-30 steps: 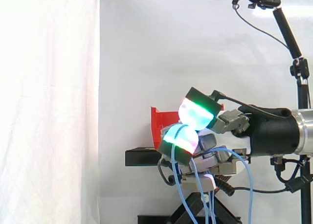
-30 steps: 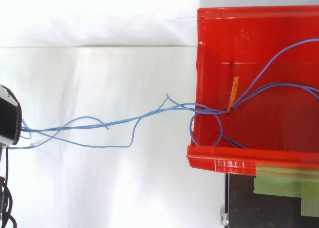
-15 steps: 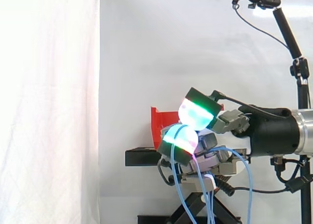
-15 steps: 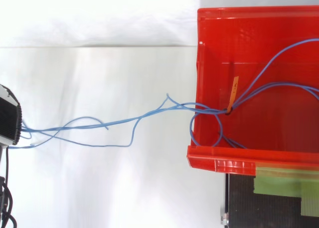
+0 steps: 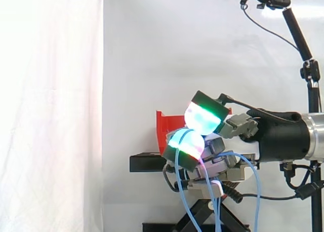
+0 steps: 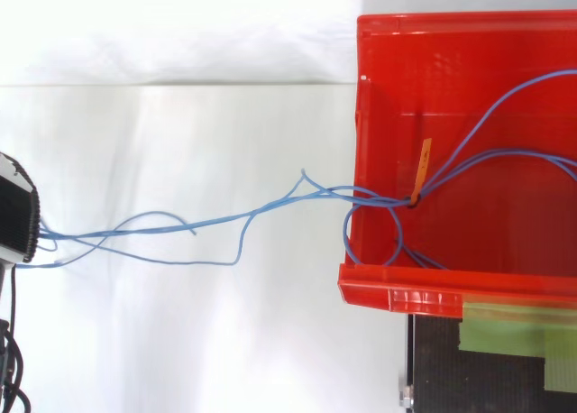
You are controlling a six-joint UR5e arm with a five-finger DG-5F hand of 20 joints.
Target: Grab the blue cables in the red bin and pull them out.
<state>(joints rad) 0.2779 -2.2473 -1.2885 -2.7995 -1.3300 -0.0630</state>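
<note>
1. In the side view the hand (image 5: 218, 147) is nearest. It reaches in from the right at about the height of the bin's rim, and its fingers are curled and clamped on the blue cables (image 6: 372, 193).
2. Its fingertips (image 5: 203, 118) glow green and cyan with a magenta edge. One pad sits above the other. A strand loops over the lower pad, and several more hang down from the hand in long loops to the bottom edge.
3. In the top view the strands run as a loose bundle from the left edge across the white surface (image 6: 180, 323) and over the bin's left wall, with a few stray ends curling off on the way.
4. The rest of the cables lie inside the red bin (image 6: 397, 296). They are gathered at an orange tie (image 6: 421, 169) near the left wall and fan out towards the right.
5. The bin sits on a black stand (image 5: 146, 163), which carries a strip of green tape (image 6: 514, 327) just below the bin's front rim.
6. To the right of the arm stands a black pole (image 5: 310, 90) with a small clamp-mounted device at its top.
7. A white curtain (image 5: 50, 110) hangs furthest back.
</note>
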